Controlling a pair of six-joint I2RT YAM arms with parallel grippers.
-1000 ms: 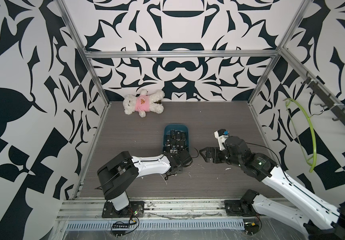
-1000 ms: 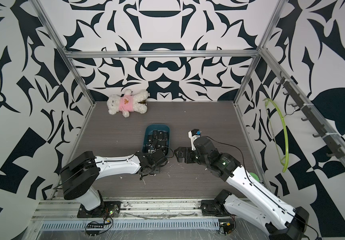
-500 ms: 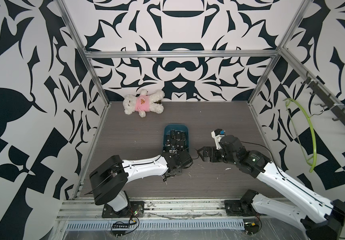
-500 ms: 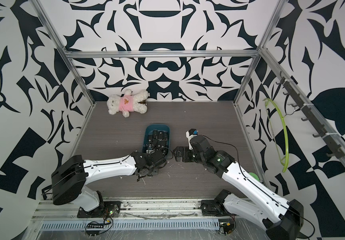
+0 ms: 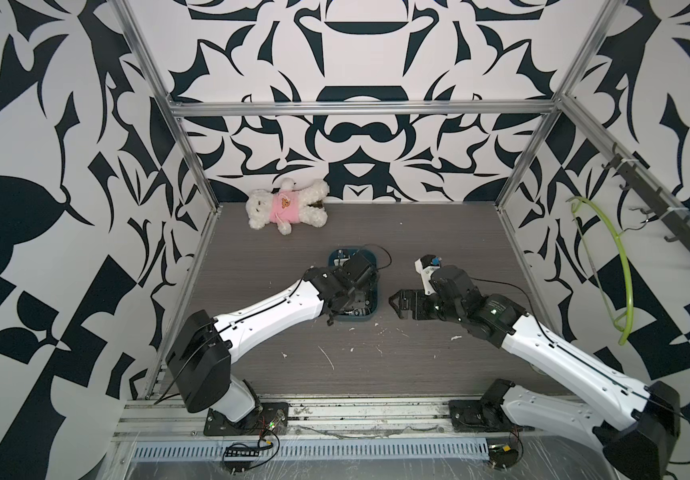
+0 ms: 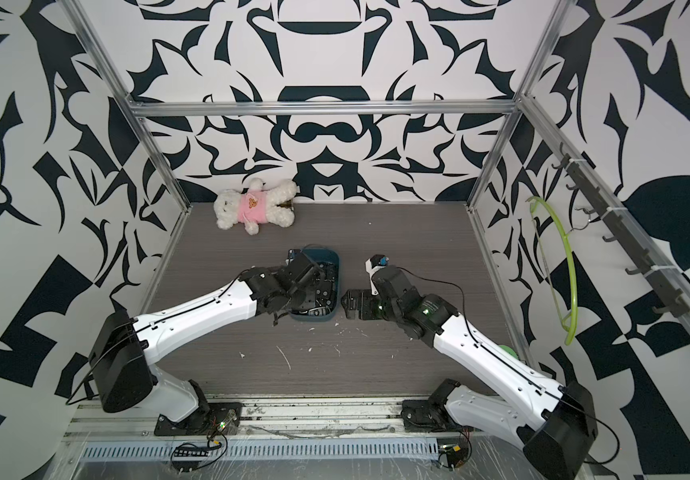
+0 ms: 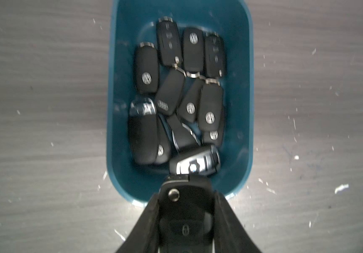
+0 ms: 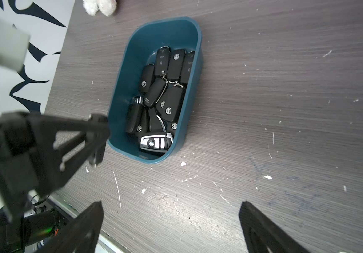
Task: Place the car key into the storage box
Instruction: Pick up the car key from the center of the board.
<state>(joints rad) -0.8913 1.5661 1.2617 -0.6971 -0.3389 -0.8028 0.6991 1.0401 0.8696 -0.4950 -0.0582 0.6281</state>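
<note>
Left wrist view shows the left claw [image 7: 186, 196] pinching a black car key [image 7: 186, 219] from both sides, the key's end with a small metal button pointing ahead. Just ahead of and below this claw lies the storage box [image 7: 239, 65], teal-blue, resting on the table [image 7: 45, 109]. The key's front end overlaps the box's nearest end wall. Inside the box a pile of black key fobs [image 7: 189, 98] covers most of the floor. A silver-faced fob [image 7: 194, 167] lies crosswise closest to the claw. Right wrist view shows the right claw [image 8: 170, 203] spread wide over bare table, holding nothing, with the box ahead of it. In both top views this claw sits just beside the box, and a plush bear [image 5: 287, 205] lies well beyond both claws.
</note>
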